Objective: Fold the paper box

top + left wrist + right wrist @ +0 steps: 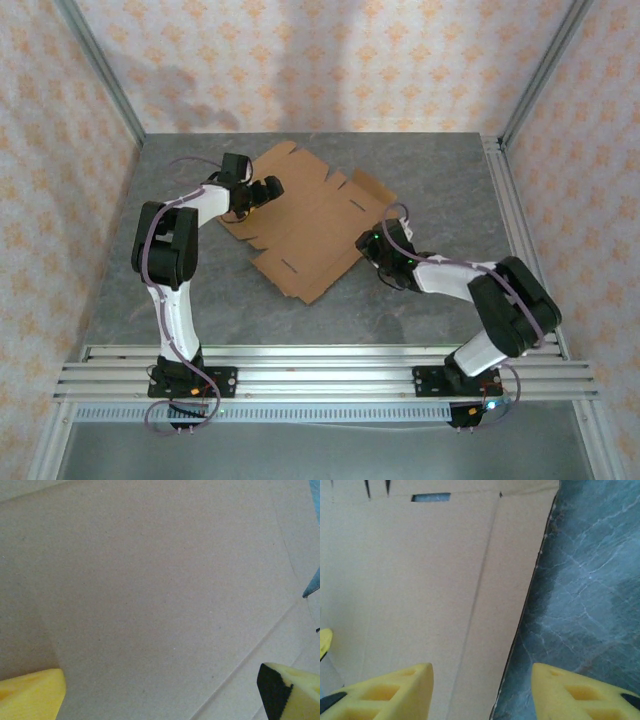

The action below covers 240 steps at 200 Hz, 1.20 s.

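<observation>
Brown cardboard, the paper box [300, 225] lies unfolded and flat in the middle of the table [450, 190], and I see my left gripper [270, 188] spread wide over its far-left corner holding nothing, while my right gripper [368, 243] stands half-open astride its right edge, gripping nothing.

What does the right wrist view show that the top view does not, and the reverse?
Right wrist view: close up, a fold line and the paper box edge lying between the right claw tips, one over cardboard, one over the table. Top view: the whole flat sheet with its flaps, both arms, and the left claw over its far left part. Both: the brown box and grey table.
</observation>
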Motion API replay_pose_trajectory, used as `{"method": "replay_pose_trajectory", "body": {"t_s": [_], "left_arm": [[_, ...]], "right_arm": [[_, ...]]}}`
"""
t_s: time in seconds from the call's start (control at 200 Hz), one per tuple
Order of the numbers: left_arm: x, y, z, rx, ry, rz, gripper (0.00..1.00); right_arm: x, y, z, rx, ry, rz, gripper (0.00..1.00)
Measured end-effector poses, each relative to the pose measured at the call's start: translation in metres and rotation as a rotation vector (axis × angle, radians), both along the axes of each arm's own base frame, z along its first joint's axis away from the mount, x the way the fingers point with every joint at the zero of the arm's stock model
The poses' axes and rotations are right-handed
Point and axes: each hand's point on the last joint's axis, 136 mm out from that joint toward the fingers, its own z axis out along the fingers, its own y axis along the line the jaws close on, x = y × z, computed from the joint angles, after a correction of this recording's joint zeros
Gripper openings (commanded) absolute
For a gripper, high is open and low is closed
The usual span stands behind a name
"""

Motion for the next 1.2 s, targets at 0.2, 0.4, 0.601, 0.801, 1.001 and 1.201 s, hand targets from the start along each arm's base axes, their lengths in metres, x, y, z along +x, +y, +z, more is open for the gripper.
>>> {"method": "replay_pose_trajectory", "body": {"t_s": [0.2, 0.4, 0.601, 0.801, 1.001, 1.201], "left_arm": [[-0.006, 0.001, 0.0, -0.006, -0.008, 0.009, 1.0], [-0.034, 0.005, -0.002, 0.001, 0.011, 0.019, 1.0], [-0.081, 0.004, -0.003, -0.018, 0.05, 0.016, 1.0], [-0.119, -0.022, -0.004, -0.046, 0.071, -0.053, 1.0], [-0.14, -0.037, 0.008, -0.039, 0.082, -0.115, 1.0], [-0.102, -0.021, 0.051, 0.034, -0.032, -0.11, 0.99]], "right_arm": [[0.015, 0.014, -0.011, 0.026, 0.01, 0.007, 0.21], [0.043, 0.011, -0.005, -0.01, -0.003, 0.017, 0.07], [0.091, 0.001, 0.009, -0.104, 0.014, 0.163, 0.08], [0.143, 0.008, 0.019, -0.23, 0.015, 0.364, 0.13], [0.156, 0.011, 0.037, -0.289, -0.049, 0.44, 0.62], [0.114, -0.009, 0.041, -0.3, -0.092, 0.404, 0.68]]}}
